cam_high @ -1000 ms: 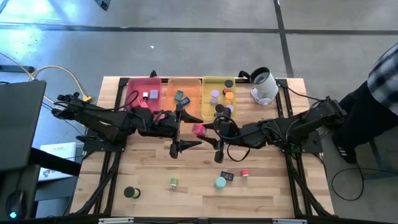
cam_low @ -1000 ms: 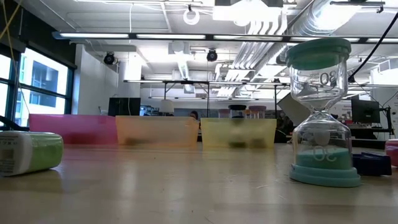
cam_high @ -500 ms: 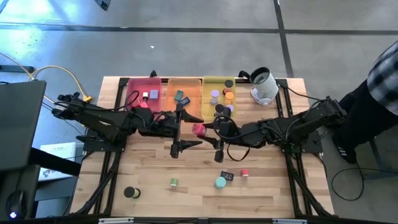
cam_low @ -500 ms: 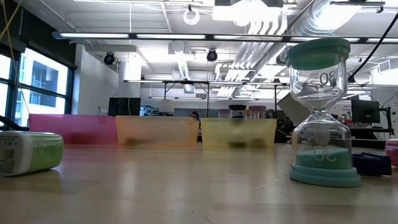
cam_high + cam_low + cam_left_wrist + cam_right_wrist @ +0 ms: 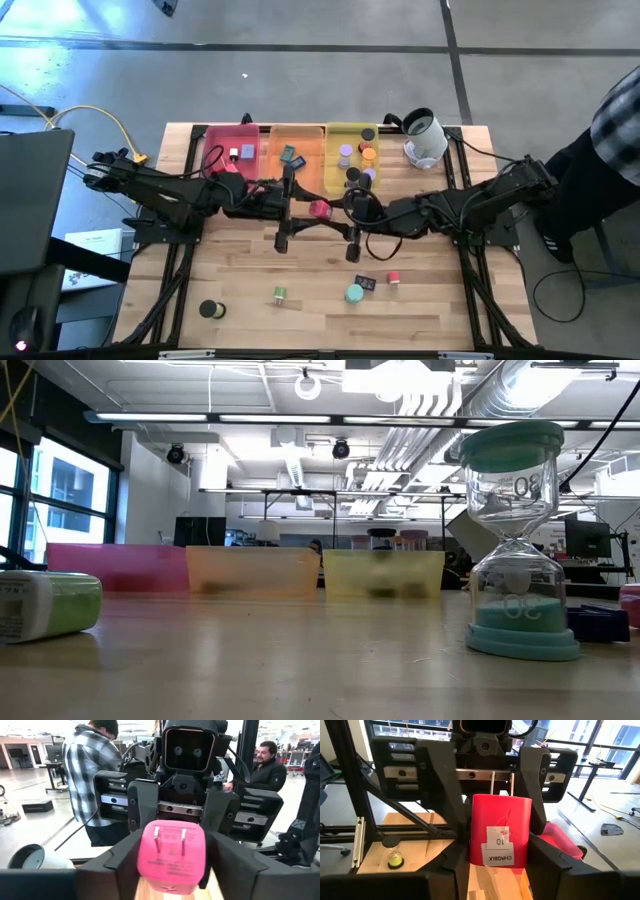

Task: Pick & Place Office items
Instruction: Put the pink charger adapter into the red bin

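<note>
A pink cube-shaped plug charger (image 5: 319, 209) hangs over the middle of the table between my two grippers, which face each other. My left gripper (image 5: 309, 211) comes from the left and my right gripper (image 5: 332, 211) from the right; both are shut on the cube. In the left wrist view the cube (image 5: 171, 857) shows its two metal prongs. In the right wrist view it (image 5: 500, 830) shows a white label. Other small items lie near the table's near edge: a teal hourglass (image 5: 354, 293), a red piece (image 5: 394, 278), a dark rectangle (image 5: 366, 283) and a green piece (image 5: 280, 294). My left gripper pinches the charger's pronged end (image 5: 150, 870) between its two fingers, level, from the table's left. The cube is held clear above the wood. My right gripper pinches the labelled end (image 5: 525, 855) between its two fingers, level, from the table's right, on the same two side faces.
Pink (image 5: 232, 150), orange (image 5: 300, 168) and yellow (image 5: 340, 135) trays stand along the far edge, with items inside. A white device (image 5: 424, 138) sits at the far right corner. A black-and-green cylinder (image 5: 209, 310) lies near left. A person (image 5: 610, 140) stands beside the table's right side.
My left gripper's fingers have drawn in around the pink charger, which stays at the same spot between the two grippers. The right arm has kept still.
</note>
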Robot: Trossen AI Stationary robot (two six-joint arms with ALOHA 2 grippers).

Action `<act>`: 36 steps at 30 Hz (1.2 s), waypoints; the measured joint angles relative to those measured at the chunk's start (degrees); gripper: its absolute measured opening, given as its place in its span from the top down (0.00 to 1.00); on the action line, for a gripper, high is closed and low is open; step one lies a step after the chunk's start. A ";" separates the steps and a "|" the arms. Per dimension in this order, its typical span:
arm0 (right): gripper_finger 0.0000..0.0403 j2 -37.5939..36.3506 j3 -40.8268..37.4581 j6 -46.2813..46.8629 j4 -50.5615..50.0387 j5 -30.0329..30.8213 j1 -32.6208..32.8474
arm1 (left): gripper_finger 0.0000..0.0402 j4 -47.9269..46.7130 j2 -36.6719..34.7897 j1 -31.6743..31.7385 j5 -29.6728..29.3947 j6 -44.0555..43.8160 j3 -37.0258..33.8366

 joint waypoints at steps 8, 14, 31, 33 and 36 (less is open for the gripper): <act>0.66 -0.02 0.00 -0.08 -0.11 -1.12 0.01 | 0.63 -0.07 0.00 -0.02 0.18 -0.15 0.00; 0.58 -0.04 0.00 3.58 -1.33 -1.19 0.03 | 0.63 -0.59 0.09 -0.74 -0.56 -2.71 0.00; 0.08 -0.39 0.00 15.34 -14.60 13.70 2.02 | 0.63 -28.21 -13.92 -0.36 -16.46 -21.58 0.00; 0.09 -0.39 0.00 17.19 -16.40 14.15 1.92 | 0.63 -38.33 -17.51 0.85 -19.78 -26.86 0.00; 0.10 -0.37 -0.02 18.25 -17.35 13.63 1.30 | 0.63 -55.72 -21.85 3.89 -22.52 -38.44 0.02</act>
